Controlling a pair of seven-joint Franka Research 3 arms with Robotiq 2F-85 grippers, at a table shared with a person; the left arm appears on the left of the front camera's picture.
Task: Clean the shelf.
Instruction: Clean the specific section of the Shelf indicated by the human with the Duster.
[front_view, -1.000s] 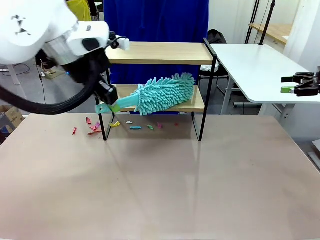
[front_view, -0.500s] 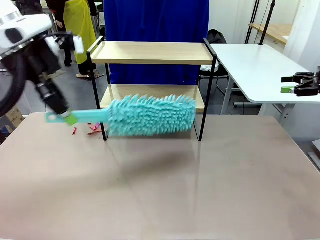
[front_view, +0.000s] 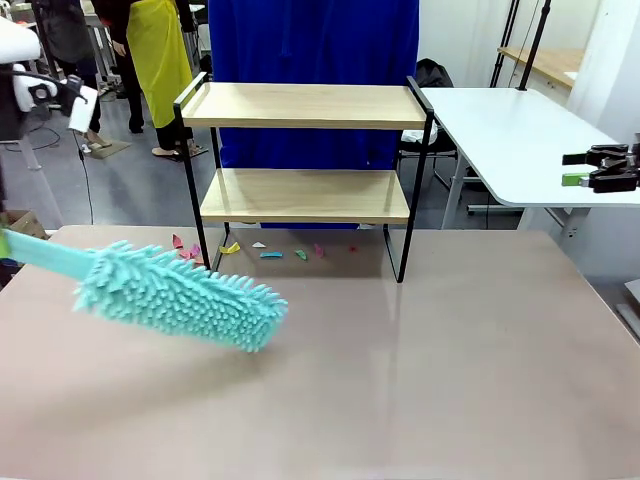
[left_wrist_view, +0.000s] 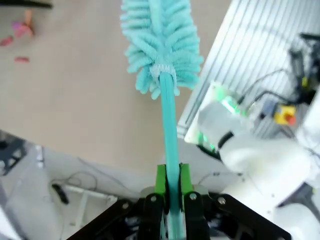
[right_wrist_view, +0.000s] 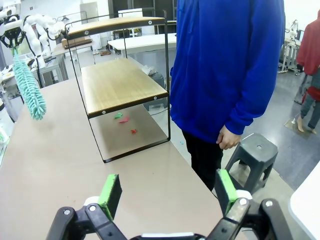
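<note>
**Our left hand holds the duster, and the shelf stands at the back**

Our left hand (left_wrist_view: 171, 176) is clenched tight on the thin handle of a fluffy teal duster (front_view: 180, 295). The handle runs straight up between the green pads (left_wrist_view: 160, 176) in the left wrist view. The fluffy head hangs over the left front part of the tabletop (front_view: 420, 380), well apart from the shelf (front_view: 305, 195). It does not touch the tabletop.

The shelf stands upright in the middle of the far side of the tabletop. Small coloured scraps (front_view: 270, 252) lie on the tabletop under its lower board. A person in a blue top (right_wrist_view: 225, 65) stands just behind the shelf.

Our right hand (right_wrist_view: 167, 192) is off to the right side. Its fingers are spread wide and it grips nothing.
</note>
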